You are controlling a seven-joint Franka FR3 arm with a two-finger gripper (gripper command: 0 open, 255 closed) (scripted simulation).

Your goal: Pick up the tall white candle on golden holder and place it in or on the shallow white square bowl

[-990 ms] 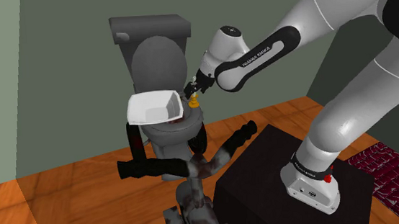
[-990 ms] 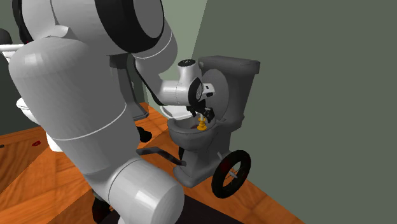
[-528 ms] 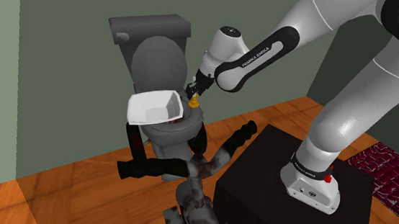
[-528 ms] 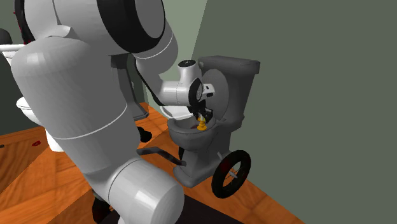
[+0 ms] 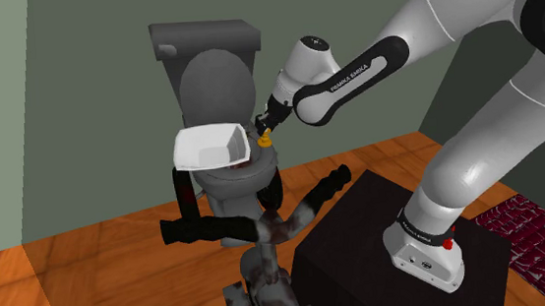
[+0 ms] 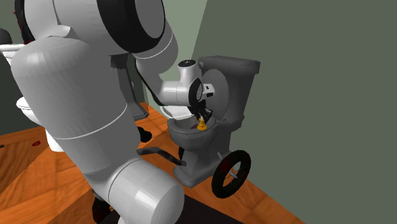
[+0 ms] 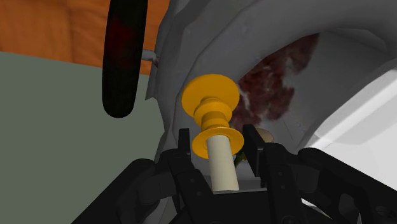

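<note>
Open gripper jaws surround the white candle on golden holder (image 7: 222,167); the carry to the white square bowl (image 5: 204,148) beside them remains

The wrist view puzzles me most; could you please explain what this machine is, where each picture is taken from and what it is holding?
This is a white robot arm mounted on a black box, its stand. The shoulder view looks from beside that stand, the second exterior view from close behind the arm, and the wrist view from a camera on the hand, looking along the black gripper. The work surface is a grey toilet. A white square bowl sits on it, and beside that stands a pale candle in a golden holder. The gripper's fingers stand open on either side of the candle; it is not yet in the bowl.
</note>
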